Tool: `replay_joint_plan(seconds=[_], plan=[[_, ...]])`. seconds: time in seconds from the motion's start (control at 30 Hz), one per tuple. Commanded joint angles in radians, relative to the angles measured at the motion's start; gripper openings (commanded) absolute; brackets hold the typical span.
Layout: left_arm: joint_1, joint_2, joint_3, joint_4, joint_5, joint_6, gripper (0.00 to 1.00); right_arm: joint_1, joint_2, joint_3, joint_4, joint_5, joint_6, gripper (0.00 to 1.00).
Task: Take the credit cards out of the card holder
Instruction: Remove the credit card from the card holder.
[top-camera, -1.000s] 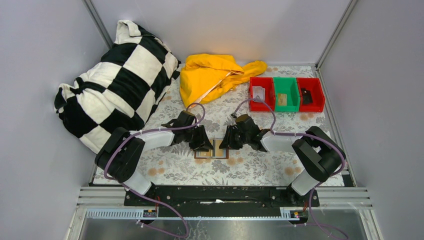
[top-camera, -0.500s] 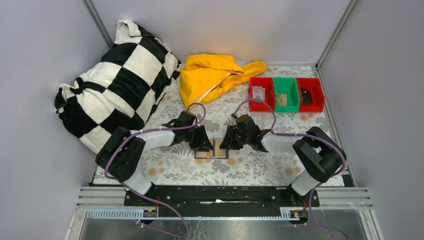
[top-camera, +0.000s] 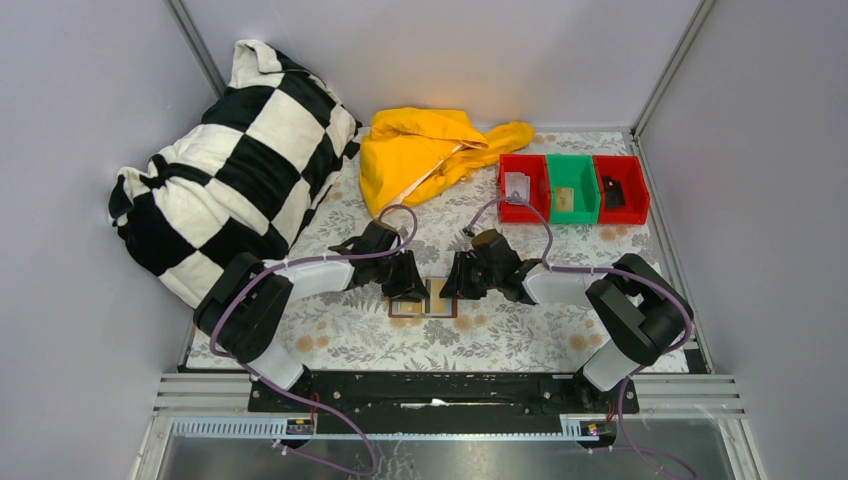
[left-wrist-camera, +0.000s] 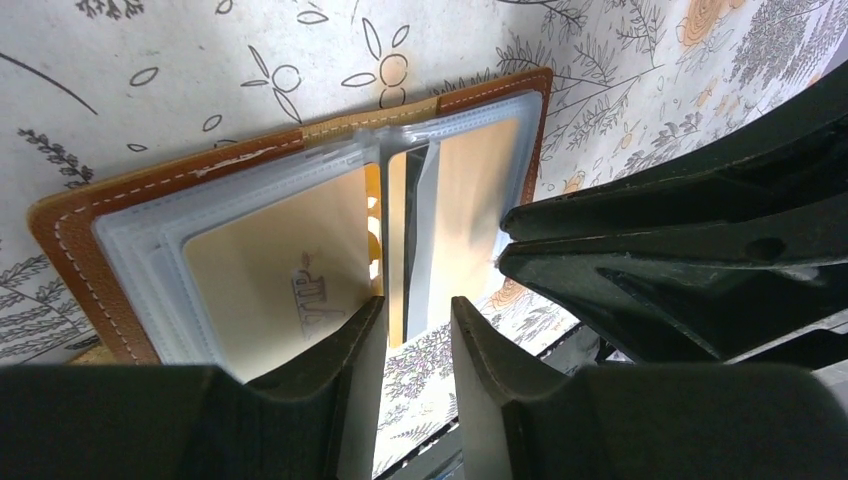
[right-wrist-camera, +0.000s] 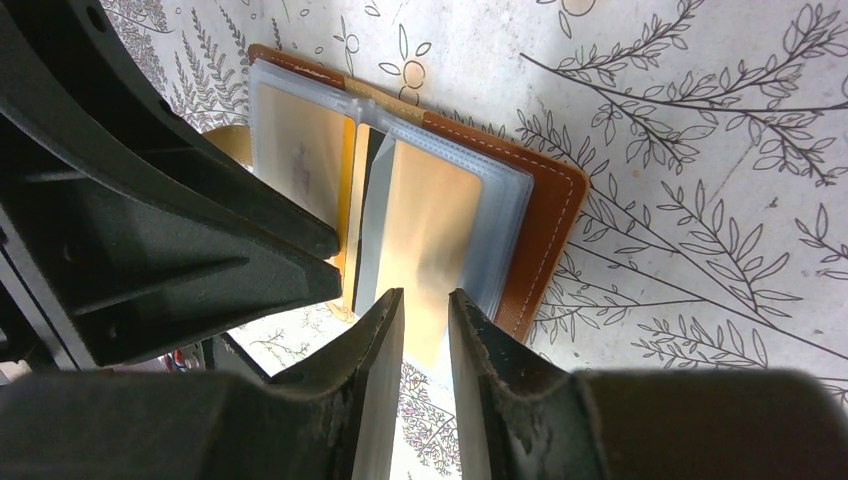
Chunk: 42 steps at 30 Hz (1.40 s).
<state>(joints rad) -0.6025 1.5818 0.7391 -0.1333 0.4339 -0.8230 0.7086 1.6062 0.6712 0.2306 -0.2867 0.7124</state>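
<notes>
Both pincers crowd the open card holder (top-camera: 423, 305), cards not yet out.
The holder lies flat on the floral table (top-camera: 500, 335), lower centre of the overhead view. Its gold cards (right-wrist-camera: 430, 220) sit in clear sleeves (right-wrist-camera: 508, 210). The left gripper (left-wrist-camera: 417, 305) and right gripper (right-wrist-camera: 424, 300) are each narrowly spread, with nothing plainly clamped. The risk is a tip catching sleeve plastic instead of a card edge and dragging the whole holder up — or the two heads knocking together, close as they are.
</notes>
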Motion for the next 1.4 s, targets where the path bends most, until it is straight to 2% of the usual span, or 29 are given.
replay_joint_plan(seconds=[0.0, 0.3, 0.5, 0.77, 0.97, 1.1, 1.23, 1.37], plan=[[0.003, 0.027, 0.009, 0.021, -0.038, 0.012, 0.34, -0.006, 0.023, -0.037, -0.011, 0.047, -0.011, 0.31], [0.008, 0.035, -0.004, 0.011, -0.053, 0.030, 0.34, -0.015, 0.057, -0.093, 0.076, 0.008, 0.032, 0.31], [0.021, 0.011, -0.055, 0.107, 0.013, 0.018, 0.34, -0.037, 0.089, -0.139, 0.180, -0.045, 0.082, 0.31], [0.049, -0.012, -0.079, 0.155, 0.038, 0.039, 0.37, -0.041, 0.095, -0.152, 0.185, -0.055, 0.084, 0.31], [0.081, -0.028, -0.091, 0.194, 0.116, 0.054, 0.21, -0.052, 0.099, -0.157, 0.212, -0.072, 0.101, 0.30], [0.081, -0.033, -0.093, 0.225, 0.161, 0.045, 0.18, -0.052, 0.106, -0.146, 0.203, -0.074, 0.093, 0.30], [0.081, -0.018, -0.098, 0.266, 0.198, 0.026, 0.06, -0.052, 0.109, -0.145, 0.197, -0.072, 0.091, 0.31], [0.087, 0.003, -0.094, 0.259, 0.186, 0.022, 0.02, -0.052, 0.115, -0.143, 0.203, -0.077, 0.091, 0.30]])
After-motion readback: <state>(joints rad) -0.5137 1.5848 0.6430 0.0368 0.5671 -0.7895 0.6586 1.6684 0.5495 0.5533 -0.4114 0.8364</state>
